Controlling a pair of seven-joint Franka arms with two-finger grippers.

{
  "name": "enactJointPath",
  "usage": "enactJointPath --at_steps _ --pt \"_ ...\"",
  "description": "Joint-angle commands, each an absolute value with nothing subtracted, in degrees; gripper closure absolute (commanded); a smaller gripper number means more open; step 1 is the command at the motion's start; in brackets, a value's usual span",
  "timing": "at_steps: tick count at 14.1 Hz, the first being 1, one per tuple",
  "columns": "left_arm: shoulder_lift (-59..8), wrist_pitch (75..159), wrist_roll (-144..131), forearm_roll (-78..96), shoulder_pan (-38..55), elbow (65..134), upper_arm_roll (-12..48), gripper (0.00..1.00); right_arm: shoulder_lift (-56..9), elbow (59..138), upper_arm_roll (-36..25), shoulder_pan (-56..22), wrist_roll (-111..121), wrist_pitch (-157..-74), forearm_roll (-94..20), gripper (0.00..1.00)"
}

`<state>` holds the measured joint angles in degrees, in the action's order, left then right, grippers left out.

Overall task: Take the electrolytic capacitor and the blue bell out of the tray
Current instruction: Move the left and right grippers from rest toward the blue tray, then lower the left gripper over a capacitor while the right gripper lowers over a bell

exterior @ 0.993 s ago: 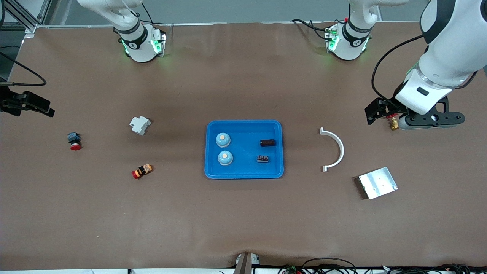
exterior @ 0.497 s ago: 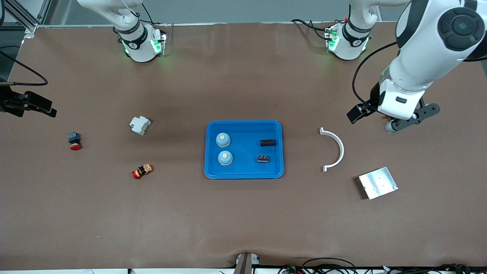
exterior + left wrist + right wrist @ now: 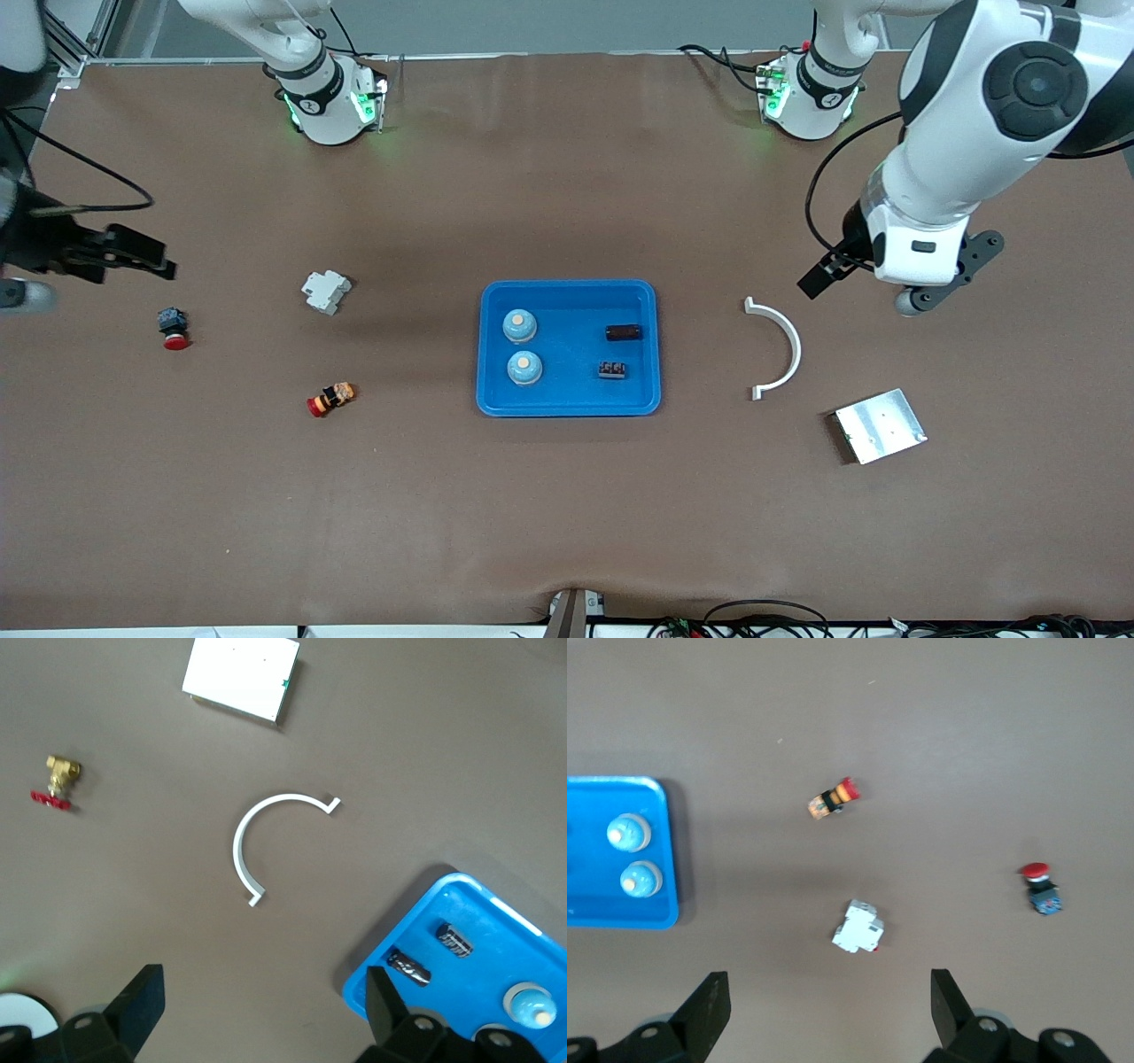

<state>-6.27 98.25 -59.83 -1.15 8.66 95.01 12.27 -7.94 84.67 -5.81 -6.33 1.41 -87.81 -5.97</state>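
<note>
two blue bells (image 3: 520,326) (image 3: 524,368) sit side by side in the blue tray (image 3: 567,408) mid-table, toward the right arm's end of it, and two dark capacitors (image 3: 624,332) (image 3: 612,369) lie in the same tray toward the left arm's end. left gripper (image 3: 257,1010) hangs over bare table near the white curved bracket (image 3: 780,350), fingers spread wide, holding nothing. right gripper (image 3: 824,1005) hovers over the table at its own end, above the red push button (image 3: 174,327), fingers wide apart too, empty.
</note>
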Motion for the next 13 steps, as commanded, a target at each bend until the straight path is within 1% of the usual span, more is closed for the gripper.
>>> enactJointPath --at_steps 1,3,5,7,10,13 --pt "-8.3 98.4 -66.6 -2.5 10.5 94.3 12.6 0.00 -9.0 86.4 -6.0 -9.8 0.8 -90.2 -6.0 0.00" --pt "-9.9 98.3 -70.9 -2.4 10.6 94.3 13.0 0.00 -9.8 88.8 -6.0 -11.6 -0.8 -93.5 -6.0 0.00" --pt "-11.9 98.3 -75.5 -1.7 10.6 94.2 13.5 0.00 -10.2 91.1 -6.0 -15.3 -6.0 -96.9 -5.5 0.00" --pt "-13.6 99.1 -79.9 -1.6 11.6 94.1 13.7 0.00 -11.9 92.5 -6.1 -18.4 -11.3 -99.4 -5.5 0.00" --pt "-16.3 105.4 -88.4 -0.2 12.6 94.6 13.8 0.00 -13.1 96.1 -6.1 -23.3 -16.2 -104.4 -5.5 0.00" --pt "-19.2 109.4 -95.6 -0.5 15.7 94.7 13.7 0.00 -15.8 97.2 -6.1 -27.8 -23.4 -108.0 -5.5 0.00"
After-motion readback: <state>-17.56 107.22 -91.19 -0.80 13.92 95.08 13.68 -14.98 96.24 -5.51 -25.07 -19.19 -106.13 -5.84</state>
